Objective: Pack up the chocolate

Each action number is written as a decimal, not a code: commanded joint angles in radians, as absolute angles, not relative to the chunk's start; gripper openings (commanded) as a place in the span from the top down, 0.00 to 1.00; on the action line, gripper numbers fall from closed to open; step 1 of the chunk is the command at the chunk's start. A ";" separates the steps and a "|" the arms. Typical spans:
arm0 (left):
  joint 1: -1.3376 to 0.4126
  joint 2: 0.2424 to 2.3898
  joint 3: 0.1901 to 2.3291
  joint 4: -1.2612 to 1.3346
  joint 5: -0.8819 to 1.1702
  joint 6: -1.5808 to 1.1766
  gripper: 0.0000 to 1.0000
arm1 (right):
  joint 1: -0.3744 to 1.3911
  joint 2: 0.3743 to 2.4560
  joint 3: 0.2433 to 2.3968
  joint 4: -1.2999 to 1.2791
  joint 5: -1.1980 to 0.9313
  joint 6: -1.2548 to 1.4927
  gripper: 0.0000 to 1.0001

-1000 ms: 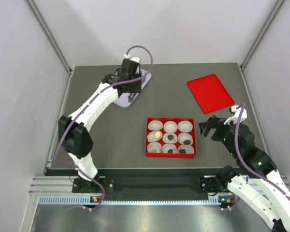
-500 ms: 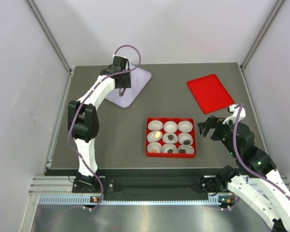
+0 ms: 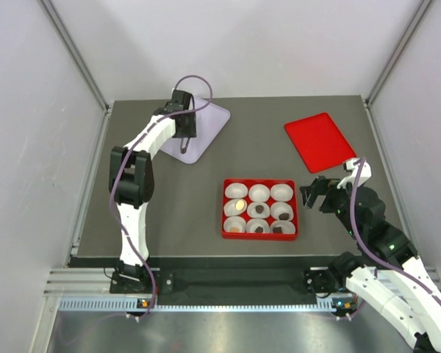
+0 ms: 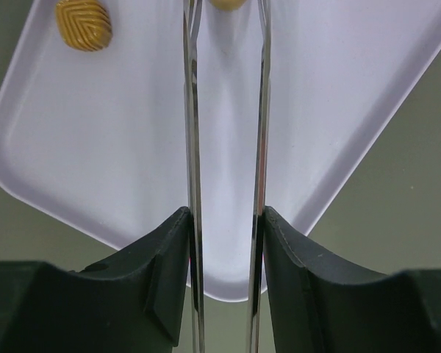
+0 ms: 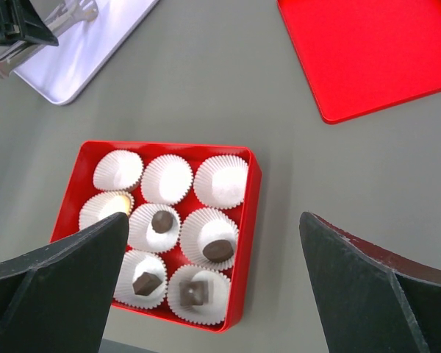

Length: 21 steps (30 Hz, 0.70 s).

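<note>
Black fingers of the left gripper are squeezing in on a pair of thin metal tongs, one finger pressing on each blade, so the jaws are clamping the tool rather than meeting. The two blades are running straight up the wrist view, side by side with a gap between them. A tan chocolate is lying between the blades at the top edge, mostly cut off, and whether the metal is touching it cannot be told. A ridged tan chocolate is sitting off to the left, apart from the tongs. Both pieces are resting on a pale lilac tray, which is lying at the far left of the dark grey table.

Over on the other side, the right gripper is hovering with its fingers spread wide and nothing between them. Below it a red box is holding white paper cups in rows of three. The far row is holding no pieces. Four dark chocolates are sitting one to a cup in the nearer rows, and a tan piece is showing in a cup at the box's left side. One finger is hiding the near-left corner. A flat red lid is lying well apart from the box, towards the far right.
</note>
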State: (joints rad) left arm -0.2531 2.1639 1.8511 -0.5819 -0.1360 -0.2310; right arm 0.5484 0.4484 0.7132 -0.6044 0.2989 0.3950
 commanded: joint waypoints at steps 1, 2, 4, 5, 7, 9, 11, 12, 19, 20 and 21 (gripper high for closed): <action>-0.253 2.174 1.902 -0.543 -0.117 -0.210 0.54 | 0.540 0.460 0.709 -0.552 0.314 0.379 0.00; -0.253 2.180 1.907 -0.549 -0.115 -0.212 0.55 | 0.538 0.462 0.707 -0.551 0.316 0.377 0.00; -0.253 2.184 1.911 -0.555 -0.110 -0.213 0.57 | 0.540 0.460 0.706 -0.545 0.321 0.377 0.00; -0.253 2.187 1.916 -0.563 -0.109 -0.213 0.57 | 0.540 0.460 0.707 -0.543 0.322 0.374 0.00; -0.253 2.186 1.919 -0.572 -0.101 -0.215 0.59 | 0.540 0.462 0.707 -0.543 0.322 0.376 0.00; -0.253 2.178 1.925 -0.584 -0.094 -0.215 0.60 | 0.540 0.463 0.709 -0.543 0.322 0.377 0.00; -0.255 2.162 1.928 -0.594 -0.087 -0.215 0.62 | 0.540 0.462 0.710 -0.543 0.321 0.380 0.00; -0.255 2.154 1.928 -0.601 -0.084 -0.215 0.63 | 0.540 0.462 0.713 -0.542 0.321 0.380 0.00; -0.259 2.088 1.918 -0.660 -0.094 -0.218 0.65 | 0.540 0.460 0.730 -0.549 0.316 0.387 0.00; -0.259 2.073 1.905 -0.664 -0.098 -0.218 0.65 | 0.540 0.459 0.730 -0.551 0.314 0.391 0.00; -0.262 2.062 1.898 -0.667 -0.106 -0.218 0.66 | 0.540 0.456 0.733 -0.554 0.314 0.394 0.00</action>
State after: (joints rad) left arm -0.2565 2.1731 1.8854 -0.6464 -0.0944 -0.2279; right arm 0.5488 0.4595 0.7048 -0.5900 0.3027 0.3931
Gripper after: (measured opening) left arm 0.363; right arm 0.996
